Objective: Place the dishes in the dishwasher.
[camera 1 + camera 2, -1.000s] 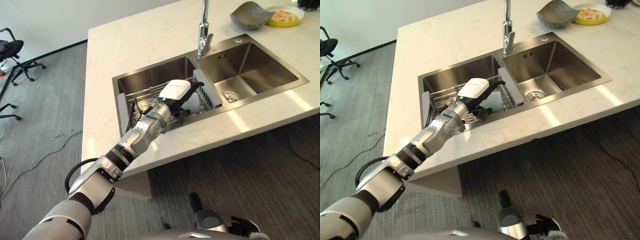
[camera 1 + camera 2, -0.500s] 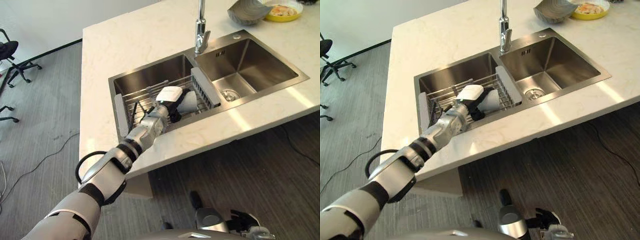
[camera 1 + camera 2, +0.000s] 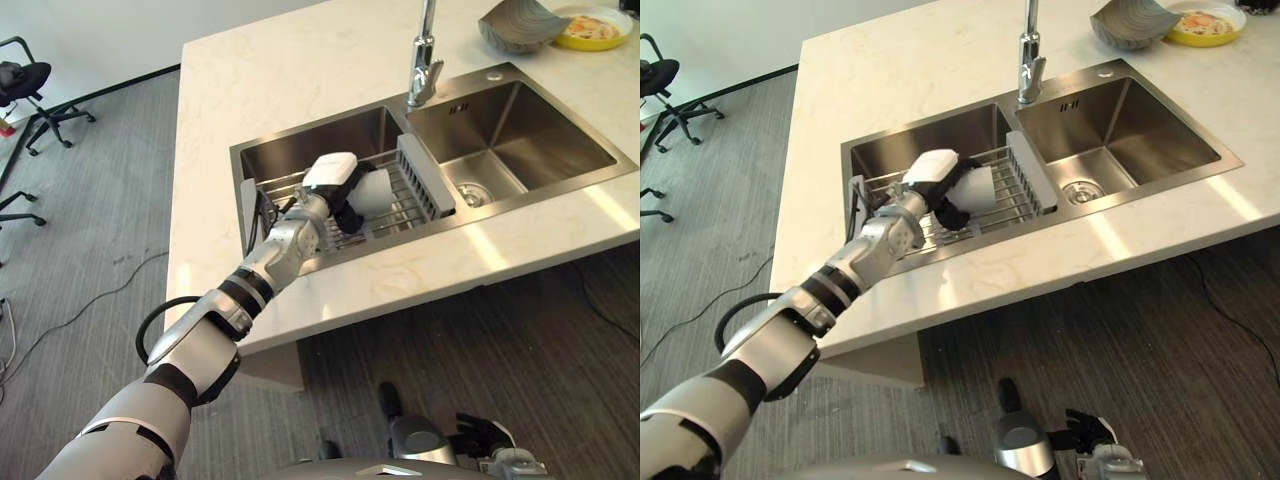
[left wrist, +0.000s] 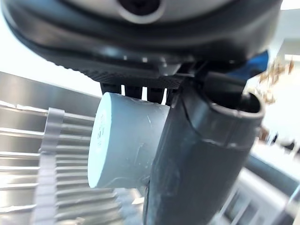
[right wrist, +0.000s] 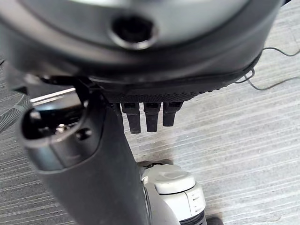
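Table [image 3: 300, 70] first, pale marble, running from the upper left of the frame across to the right edge, with grey floor [image 3: 90, 230] down the left and along the bottom. Sunk into it sits the steel double sink [image 3: 530, 130], two basins side by side through the middle of the frame, and the tap [image 3: 425, 60] stands at the back between them, near the top. Over the left basin lies a wire dish rack [image 3: 405, 205], its grey end piece [image 3: 425, 178] up against the divider.

Left arm comes in from the lower left and reaches up over the table edge to that rack. Left hand [image 3: 335, 185] is at the centre of the frame, fingers and thumb curled round a pale grey cup [image 3: 372, 190]; the wrist view shows the cup [image 4: 124, 140] lying on its side in the grasp, base outward, over the rack wires. Whether it touches the wires, can't tell.

Right hand [image 5: 93, 178] hangs low over the floor, fingers pointing straight down, holding nothing.

Top right corner: a grey bowl [image 3: 520, 25] tipped beside a yellow plate [image 3: 592, 27] with food on it. Office chair [image 3: 30, 90] at far upper left.
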Available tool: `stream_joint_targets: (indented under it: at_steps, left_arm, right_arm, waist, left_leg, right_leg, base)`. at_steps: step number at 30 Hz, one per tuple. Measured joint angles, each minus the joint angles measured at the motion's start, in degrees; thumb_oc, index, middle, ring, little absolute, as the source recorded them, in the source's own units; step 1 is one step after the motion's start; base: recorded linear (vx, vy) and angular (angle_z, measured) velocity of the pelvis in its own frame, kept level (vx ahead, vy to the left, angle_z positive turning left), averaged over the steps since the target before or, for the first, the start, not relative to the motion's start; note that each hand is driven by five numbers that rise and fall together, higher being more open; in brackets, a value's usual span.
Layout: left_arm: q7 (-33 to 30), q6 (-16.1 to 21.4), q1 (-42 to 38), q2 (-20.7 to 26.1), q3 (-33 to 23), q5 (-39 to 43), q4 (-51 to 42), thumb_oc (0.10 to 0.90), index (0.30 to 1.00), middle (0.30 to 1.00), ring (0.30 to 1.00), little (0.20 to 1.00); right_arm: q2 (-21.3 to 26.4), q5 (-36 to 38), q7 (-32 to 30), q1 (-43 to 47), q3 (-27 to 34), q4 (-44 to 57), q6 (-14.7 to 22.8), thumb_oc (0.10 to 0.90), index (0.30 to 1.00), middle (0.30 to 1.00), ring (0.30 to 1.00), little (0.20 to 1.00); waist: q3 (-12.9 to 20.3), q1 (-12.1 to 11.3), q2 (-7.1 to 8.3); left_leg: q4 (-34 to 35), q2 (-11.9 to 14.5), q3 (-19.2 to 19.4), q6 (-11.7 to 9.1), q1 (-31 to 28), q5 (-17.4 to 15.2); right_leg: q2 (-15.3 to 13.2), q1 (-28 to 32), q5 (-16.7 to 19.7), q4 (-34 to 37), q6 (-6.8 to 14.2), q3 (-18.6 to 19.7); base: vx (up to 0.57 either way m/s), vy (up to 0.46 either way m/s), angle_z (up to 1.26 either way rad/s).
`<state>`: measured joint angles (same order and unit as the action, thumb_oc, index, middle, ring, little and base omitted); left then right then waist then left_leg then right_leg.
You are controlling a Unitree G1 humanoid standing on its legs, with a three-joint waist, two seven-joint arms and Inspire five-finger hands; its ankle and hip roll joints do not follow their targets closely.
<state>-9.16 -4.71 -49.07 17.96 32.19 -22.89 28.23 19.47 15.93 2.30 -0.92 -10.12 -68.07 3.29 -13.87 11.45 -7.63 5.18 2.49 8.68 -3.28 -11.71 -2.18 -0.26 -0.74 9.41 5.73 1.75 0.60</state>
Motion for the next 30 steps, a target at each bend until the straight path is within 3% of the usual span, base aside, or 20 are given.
stream_joint_targets:
  at_steps: [4,7,9,11,13,17,20,21,22,23,24,25,26,27,28,29,30]
  left_arm:
    - [-6.62,6.15,11.42,0.37,-12.45,14.55,-19.16,0.4,0.3,0.3,0.3,0.3]
    - [-11.54,10.04,12.32,-0.15,-16.27,25.08,-23.82,0.4,0.3,0.3,0.3,0.3]
    - [-12.46,10.26,14.85,0.97,-20.55,29.71,-28.19,0.4,0.3,0.3,0.3,0.3]
    - [-14.09,12.18,23.78,2.18,-26.99,31.98,-38.05,0.4,0.3,0.3,0.3,0.3]
    - [-14.85,14.27,31.78,2.81,-31.04,32.33,-42.92,0.4,0.3,0.3,0.3,0.3]
    - [-15.53,14.6,47.96,2.77,-36.47,32.73,-44.15,0.4,0.3,0.3,0.3,0.3]
    - [-15.92,14.58,54.49,1.75,-38.35,33.88,-42.15,0.4,0.3,0.3,0.3,0.3]
    - [-17.52,14.51,55.72,0.18,-40.69,34.82,-40.8,0.4,0.3,0.3,0.3,0.3]
    - [-17.55,14.61,55.86,-1.05,-41.45,34.79,-41.2,0.4,0.3,0.3,0.3,0.3]
    - [-17.62,15.08,55.58,-2.09,-42.08,34.74,-41.99,0.4,0.3,0.3,0.3,0.3]
    - [-18.0,15.02,55.44,-2.12,-42.07,34.78,-41.86,0.4,0.3,0.3,0.3,0.3]
    - [-17.97,15.16,55.14,-0.78,-42.21,34.71,-41.92,0.4,0.3,0.3,0.3,0.3]
    - [-18.23,15.16,55.7,-0.44,-42.86,34.7,-41.81,0.4,0.3,0.3,0.3,0.3]
    - [-18.54,15.16,56.14,-0.63,-42.91,34.7,-41.91,0.4,0.3,0.3,0.3,0.3]
    - [-18.67,15.44,54.1,-2.14,-43.29,34.55,-40.26,0.4,0.3,0.3,0.3,0.3]
    - [-17.24,15.37,51.69,-2.55,-41.6,34.31,-36.86,0.4,0.3,0.3,0.3,0.3]
    - [-16.9,15.56,51.32,-2.54,-39.24,34.0,-36.35,0.4,0.3,0.3,0.3,0.3]
  right_arm:
    - [-1.29,-0.07,-0.64,-1.05,0.09,0.28,0.11,0.8,0.9,0.9,0.9,0.9]
    - [-2.36,-0.1,-1.72,-2.11,0.1,0.03,0.14,0.8,0.9,0.9,0.9,0.9]
    - [-2.38,-0.13,-2.18,-1.8,0.11,0.09,0.16,0.8,0.9,0.9,0.9,0.9]
    - [-2.73,-0.14,-2.93,-2.12,0.13,0.83,0.24,0.8,0.9,0.9,0.9,0.9]
    - [-2.72,-0.35,-3.34,-3.22,-0.05,0.67,0.1,0.8,0.9,0.9,0.9,0.9]
    - [-2.0,-3.72,-4.18,-3.96,-2.77,-0.21,-0.11,0.8,0.9,0.9,0.9,0.9]
    - [-2.3,-5.22,-4.27,-4.99,-2.04,-0.47,-0.19,0.8,0.9,0.9,0.9,0.9]
    - [-1.68,-5.48,-4.27,-4.47,-1.3,-0.09,-0.11,0.8,0.9,0.9,0.9,0.9]
    - [-0.86,-6.21,-4.59,-4.77,-1.45,0.96,-0.15,0.8,0.9,0.9,0.9,0.9]
    - [-0.8,-7.08,-4.86,-4.79,-1.73,-0.07,0.12,0.8,0.9,0.9,0.9,0.9]
    - [-1.17,-7.16,-4.73,-5.38,-2.32,-0.25,0.19,0.8,0.9,0.9,0.9,0.9]
    - [-3.46,-7.46,-4.29,-5.7,-1.84,-0.85,0.44,0.8,0.9,0.9,0.9,0.9]
    - [-3.63,-7.55,-4.14,-4.68,-0.8,-1.89,0.6,0.8,0.9,0.9,0.9,0.9]
    - [-2.8,-7.8,-4.15,-4.42,-0.15,-0.58,0.12,0.8,0.9,0.9,0.9,0.9]
    - [-1.74,-8.32,-4.23,-5.95,1.37,2.88,-0.18,0.8,0.9,0.9,0.9,0.9]
    - [-3.04,-7.95,-4.02,-9.55,4.43,2.13,2.02,0.8,0.9,0.9,0.9,0.9]
    - [-2.96,-6.99,-4.33,-11.03,4.33,-0.37,2.29,0.8,0.9,0.9,0.9,0.9]
  waist:
    - [-0.1,-0.78,1.94]
    - [0.59,-2.18,3.22]
    - [0.73,-3.17,3.37]
    - [0.76,-4.25,3.3]
    - [0.76,-8.48,3.57]
    - [0.79,-14.87,4.48]
    - [0.76,-18.65,4.61]
    - [0.89,-21.11,3.84]
    - [1.1,-22.64,2.84]
    - [0.77,-22.99,3.37]
    - [0.95,-22.53,3.76]
    - [1.26,-21.07,8.02]
    - [1.19,-21.48,9.31]
    - [0.89,-22.62,9.44]
    - [-1.74,-18.92,9.45]
    - [1.37,-13.03,10.61]
    - [5.25,-13.21,11.12]
  left_leg:
    - [-0.09,0.07,-0.62,-0.02,-1.5,0.01]
    - [-0.05,0.21,-2.11,-0.02,-1.12,-0.01]
    - [-0.08,0.11,-2.46,-0.01,-1.11,-0.01]
    - [-0.24,0.13,-2.92,-0.03,-1.11,0.02]
    - [-2.48,-0.17,-3.89,-0.08,0.38,0.04]
    - [-8.35,-2.1,-11.54,-2.51,5.88,1.56]
    - [-5.03,-1.96,-16.64,-5.32,7.28,4.12]
    - [-3.28,-1.25,-16.16,-5.42,9.32,4.86]
    - [-3.37,-0.48,-16.44,-2.39,10.89,3.78]
    - [-3.11,-0.3,-17.13,-1.16,12.6,2.93]
    - [-1.81,0.97,-15.15,-0.99,14.5,0.94]
    - [-0.91,0.53,-11.42,-4.63,15.47,1.04]
    - [-3.98,0.59,-10.14,-4.82,15.99,3.19]
    - [-5.15,1.22,-9.47,-3.43,12.42,4.14]
    - [-19.09,4.27,1.52,-0.3,10.77,-1.29]
    - [-29.03,9.25,11.63,-6.36,10.28,-2.46]
    - [-27.74,11.65,13.7,-8.16,6.22,-2.06]
  right_leg:
    - [-0.03,1.65,-0.51,0.07,-0.57,-0.28]
    - [-0.26,1.93,-0.69,0.21,-0.49,-1.84]
    - [-0.4,1.93,-0.58,0.21,-0.32,-2.01]
    - [-0.45,2.04,-0.65,0.25,-0.42,-2.18]
    - [-1.0,2.07,-0.61,0.23,-0.4,-2.67]
    - [-3.81,2.2,-0.67,0.18,-0.46,-7.06]
    - [-4.6,2.0,-1.66,0.27,-1.09,-14.53]
    - [-3.8,2.26,-1.59,-0.6,-0.7,-16.92]
    - [-2.76,0.87,-2.09,-2.13,-0.02,-18.51]
    - [-3.53,0.27,-3.37,-3.31,0.0,-20.62]
    - [-3.23,-0.05,-4.46,-4.3,-0.38,-22.39]
    - [-5.71,-1.18,-6.12,-4.29,-2.42,-23.72]
    - [-6.84,-1.57,-6.74,-4.43,-1.73,-24.14]
    - [-8.03,-1.03,-6.45,-6.08,-2.43,-24.47]
    - [-11.53,3.47,-6.71,-7.0,-2.99,-32.98]
    - [-12.15,9.75,-5.76,-2.86,-2.16,-44.7]
    - [-14.18,8.51,-7.5,-4.8,-3.47,-45.71]
  base:
    - [0.0,-0.003,0.02]
    - [-0.02,-0.032,0.26]
    - [-0.04,-0.033,0.03]
    - [-0.09,-0.034,0.02]
    - [-0.13,-0.061,0.2]
    - [-0.11,-0.09,0.59]
    - [-0.13,-0.083,1.48]
    - [-0.27,-0.186,1.68]
    - [-0.35,-0.19,1.58]
    - [-0.21,-0.078,1.74]
    - [-0.13,-0.03,2.55]
    - [-0.38,-0.113,2.61]
    - [-0.46,-0.103,1.78]
    - [-0.54,-0.066,1.48]
    - [-0.25,0.084,2.74]
    - [-0.23,0.137,3.17]
    - [-0.2,0.192,2.26]
